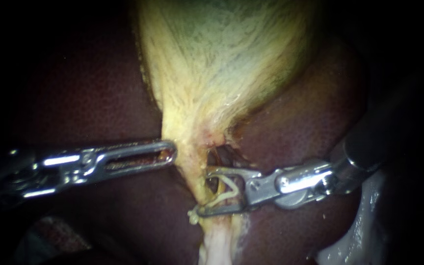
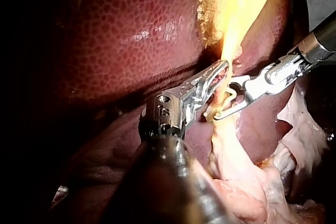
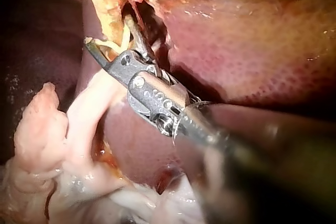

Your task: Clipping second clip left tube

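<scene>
Landmark: the pale yellow tube (image 1: 191,172), a thin strand running down from the gallbladder's narrow end.

Nearest, below the tube: ragged white fatty tissue (image 1: 217,245), continuous with it.

Right instrument (image 1: 203,192): steel, with its shaft entering from the right of the tube. Hand: the two jaws stand wide apart, both bearing on a cream V-shaped plastic clip (image 1: 231,187) seated between them. One leg lies against each jaw, with the hinge toward the shaft. The jaw tips reach across the tube, which sits at the clip's open mouth. Whether the clip legs touch the tube: cannot tell.

Left instrument (image 1: 172,151): steel with slotted jaws, entering from the left of the tube. Hand closed, with the tips pinching the gallbladder's edge where it narrows into the tube, just above the right instrument.

Just right of the tube, above the clip: a small dark opening (image 1: 219,158) in the tissue.

Behind the tube: dark red-brown liver (image 1: 300,127) on both sides. Farthest: the pale yellow-green gallbladder (image 1: 222,59), widening away from the tube.
</scene>
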Action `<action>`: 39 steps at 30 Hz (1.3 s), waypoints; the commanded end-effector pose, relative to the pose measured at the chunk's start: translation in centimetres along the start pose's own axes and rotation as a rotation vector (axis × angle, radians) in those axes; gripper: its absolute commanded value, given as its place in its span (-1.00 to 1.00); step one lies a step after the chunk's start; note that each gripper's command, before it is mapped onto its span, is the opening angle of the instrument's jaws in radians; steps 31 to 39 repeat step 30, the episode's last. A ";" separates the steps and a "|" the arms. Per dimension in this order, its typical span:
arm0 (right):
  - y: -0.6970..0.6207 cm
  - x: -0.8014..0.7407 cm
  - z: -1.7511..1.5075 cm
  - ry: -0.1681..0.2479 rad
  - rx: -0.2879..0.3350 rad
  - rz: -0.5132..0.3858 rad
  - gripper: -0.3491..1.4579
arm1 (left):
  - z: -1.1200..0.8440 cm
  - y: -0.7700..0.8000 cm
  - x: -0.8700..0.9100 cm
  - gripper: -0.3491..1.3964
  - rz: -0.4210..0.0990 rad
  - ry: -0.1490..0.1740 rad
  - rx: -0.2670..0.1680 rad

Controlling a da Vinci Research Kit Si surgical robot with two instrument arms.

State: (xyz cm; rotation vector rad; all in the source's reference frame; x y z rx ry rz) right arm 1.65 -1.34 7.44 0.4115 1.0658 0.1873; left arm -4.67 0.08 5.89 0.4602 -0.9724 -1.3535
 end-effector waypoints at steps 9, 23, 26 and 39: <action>-0.07 -0.05 0.03 -0.037 0.034 0.009 -0.38 | 0.13 -0.04 0.01 -1.00 -0.001 0.006 0.008; -0.05 -0.07 -0.06 -0.084 0.038 0.092 -1.00 | 0.14 -0.01 0.01 -1.00 0.000 0.007 0.009; -0.06 -0.08 -0.06 -0.084 0.038 0.097 -1.00 | 0.15 0.00 0.01 -1.00 0.000 0.007 0.010; -0.06 -0.08 -0.06 -0.084 0.038 0.097 -1.00 | 0.15 0.02 0.00 -1.00 0.001 0.008 0.010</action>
